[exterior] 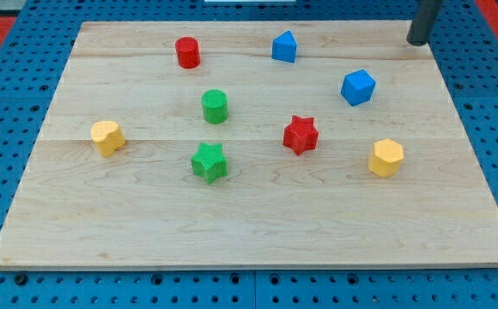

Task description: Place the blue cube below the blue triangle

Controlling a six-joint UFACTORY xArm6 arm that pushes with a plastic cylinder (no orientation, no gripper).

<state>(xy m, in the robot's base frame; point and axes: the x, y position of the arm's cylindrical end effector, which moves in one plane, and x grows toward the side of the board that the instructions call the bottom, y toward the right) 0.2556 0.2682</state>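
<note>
Tip [417, 41]: bare rod, no pincer, touching nothing.
Blue cube [358, 87]: lower left of tip, unmoved.
Blue triangle [284, 46]: farther left.
Remaining: entire push.

Blue cube [358, 87] and blue triangle [284, 47] sit on a pale wooden board [258, 219] over blue pegboard [9, 94].

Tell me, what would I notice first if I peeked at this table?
Bright little blocks scattered on a pale wooden board: a red star in the middle, a green star to its left, and a blue cube toward the view's right. My tip touches down at the view's top right corner, away from every block, the blue cube nearest.
</note>
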